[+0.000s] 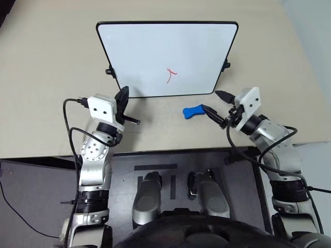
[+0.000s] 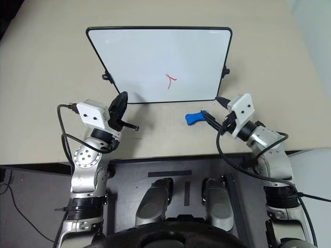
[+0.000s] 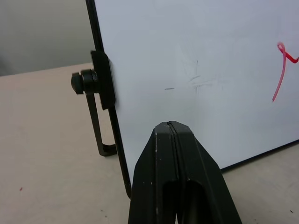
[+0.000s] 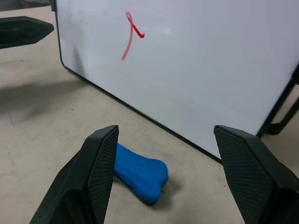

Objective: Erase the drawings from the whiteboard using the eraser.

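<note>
Right end effector (image 4: pixel 163 154): your fingers spread wide, empty.
Eraser (image 4: pixel 138 171) on tabletop (image 4: pixel 42 121) just ahead, untouched; left end effector (image 3: pixel 172 128) closed, empty.

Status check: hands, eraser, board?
Right hand open, eraser ahead of fingers, ungripped. Left hand shut by whiteboard. Red drawing intact. Nothing blocking.

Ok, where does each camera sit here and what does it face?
Head views: look down over both arms at the whiteboard, eraser, left tool, right tool.
Left wrist view: along its shut fingers at the board's clip side.
Right wrist view: between open fingers toward the eraser.
All share the red drawing.
</note>
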Motion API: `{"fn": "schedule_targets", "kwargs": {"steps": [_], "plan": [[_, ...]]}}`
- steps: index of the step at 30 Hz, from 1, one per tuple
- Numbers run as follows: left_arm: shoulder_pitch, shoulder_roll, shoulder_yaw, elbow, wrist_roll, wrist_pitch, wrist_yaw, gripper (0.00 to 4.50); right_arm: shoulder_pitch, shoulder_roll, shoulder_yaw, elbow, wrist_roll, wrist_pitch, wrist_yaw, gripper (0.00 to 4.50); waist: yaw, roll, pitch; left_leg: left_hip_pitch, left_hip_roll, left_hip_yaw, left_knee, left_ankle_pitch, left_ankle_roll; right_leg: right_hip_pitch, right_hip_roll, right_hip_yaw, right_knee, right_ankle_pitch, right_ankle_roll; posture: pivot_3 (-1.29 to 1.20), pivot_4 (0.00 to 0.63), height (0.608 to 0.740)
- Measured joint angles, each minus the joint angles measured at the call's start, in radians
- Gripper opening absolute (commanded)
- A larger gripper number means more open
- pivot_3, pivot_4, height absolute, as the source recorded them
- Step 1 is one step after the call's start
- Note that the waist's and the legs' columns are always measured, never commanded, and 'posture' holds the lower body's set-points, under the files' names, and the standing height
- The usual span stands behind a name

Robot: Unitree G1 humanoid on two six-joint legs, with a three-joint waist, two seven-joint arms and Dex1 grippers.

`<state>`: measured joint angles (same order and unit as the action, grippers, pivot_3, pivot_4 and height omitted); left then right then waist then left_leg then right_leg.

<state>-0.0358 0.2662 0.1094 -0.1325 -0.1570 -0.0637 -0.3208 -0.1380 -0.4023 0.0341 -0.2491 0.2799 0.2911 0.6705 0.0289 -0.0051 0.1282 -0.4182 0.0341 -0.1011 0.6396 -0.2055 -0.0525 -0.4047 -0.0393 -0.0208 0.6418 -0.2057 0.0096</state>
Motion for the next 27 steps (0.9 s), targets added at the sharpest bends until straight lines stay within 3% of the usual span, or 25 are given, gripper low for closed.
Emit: {"fn": "schedule_targets", "kwargs": {"steps": [9,14,20,27], "plan": [[-0.008,-0.005,-0.009,-0.001,0.0,0.006,-0.001,0.0,0.014,0.003,0.02,-0.027,0.0,0.001,-0.001,3.44,-0.001,0.0,0.0,0.0,0.0,-0.001,0.0,0.0,0.0,0.0,0.0,0.0,0.0,0.0,0.0,0.0,0.15,0.74],[-0.007,-0.016,-0.013,-0.001,0.002,0.005,0.001,0.0,0.003,-0.049,0.066,-0.069,-0.007,0.017,0.033,3.44,0.0,0.0,0.0,0.0,0.0,0.001,0.0,0.0,0.0,0.0,0.0,0.0,0.0,0.0,0.0,0.0,0.15,0.74],[-0.003,-0.044,-0.025,0.0,0.017,-0.005,0.023,0.0,-0.049,-0.149,0.132,-0.063,-0.012,0.02,0.151,3.44,-0.001,-0.001,0.0,-0.001,-0.002,0.004,0.0,0.001,0.0,0.0,0.0,0.0,-0.001,-0.001,0.001,0.0,0.15,0.74],[0.004,-0.044,-0.021,-0.004,0.024,-0.009,0.027,0.0,-0.221,-0.243,0.228,0.14,-0.079,-0.087,0.364,3.44,-0.001,-0.001,0.0,-0.001,-0.002,0.004,0.0,0.002,0.0,0.0,0.001,0.001,0.0,0.0,0.001,0.0,0.15,0.74]]}}
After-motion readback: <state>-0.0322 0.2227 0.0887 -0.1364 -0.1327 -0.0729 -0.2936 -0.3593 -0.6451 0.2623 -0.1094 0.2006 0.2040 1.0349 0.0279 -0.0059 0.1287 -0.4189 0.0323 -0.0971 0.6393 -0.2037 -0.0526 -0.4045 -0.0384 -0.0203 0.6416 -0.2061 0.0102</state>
